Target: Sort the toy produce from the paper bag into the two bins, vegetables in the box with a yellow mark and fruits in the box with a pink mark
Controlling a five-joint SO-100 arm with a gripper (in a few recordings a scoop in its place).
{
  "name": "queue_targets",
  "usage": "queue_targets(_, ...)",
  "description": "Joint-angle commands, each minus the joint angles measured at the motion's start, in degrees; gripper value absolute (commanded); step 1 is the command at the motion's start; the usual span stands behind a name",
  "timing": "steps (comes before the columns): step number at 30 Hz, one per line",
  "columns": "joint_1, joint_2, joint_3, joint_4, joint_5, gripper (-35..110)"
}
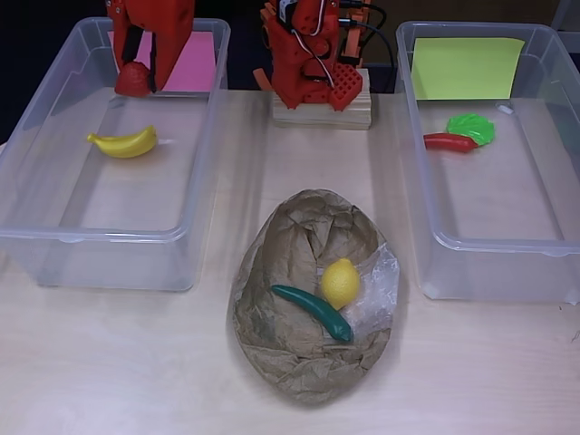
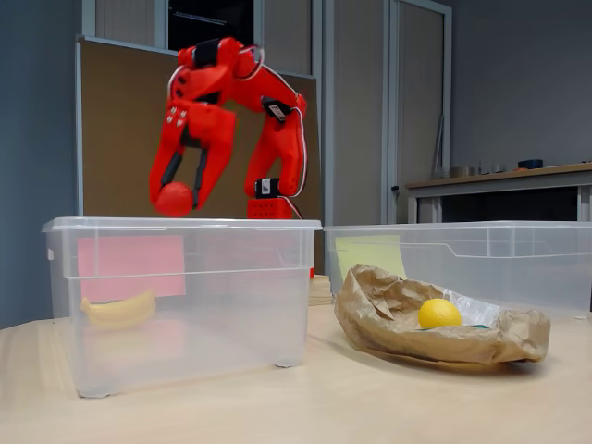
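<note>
Overhead view: the paper bag [image 1: 313, 308] lies crumpled and open at the table's [image 1: 109, 362] centre, a lemon [image 1: 340, 283] and a green cucumber-like vegetable [image 1: 313, 312] touching one another inside it; to the bag's left stands the clear bin with the pink mark [image 1: 195, 62], a banana [image 1: 124, 143] on its floor; above that bin's far end the red gripper [image 1: 136, 80] is clenched on a red strawberry-like fruit [image 1: 132, 82]; behind the bag sits the arm's base on a wooden block [image 1: 322, 111]; to the bag's right, the bin with the yellow mark [image 1: 467, 68] holds a red chilli [image 1: 449, 141] touching a green leafy piece [image 1: 473, 128].
</note>
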Motion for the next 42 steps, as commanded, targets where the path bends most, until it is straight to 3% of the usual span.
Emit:
queue_targets(1,6.50,1.23,3.08,-2.55,2.72,17)
queue_targets(6,13.54,1.14,5.27,-2.72,4.22,30)
queue_targets(10,17.05,7.21,9.67,-3.25,4.04,32)
queue_targets(18,13.89,15.91,15.29,-1.85,3.25,33)
queue_targets(22,4.13,14.15,11.07,2.20,-0.79,30)
queue_targets(31,-29.88,5.36,-2.37,8.79,-6.50,30)
queue_targets(42,-57.30,-5.62,-8.61,1.23,-5.27,29)
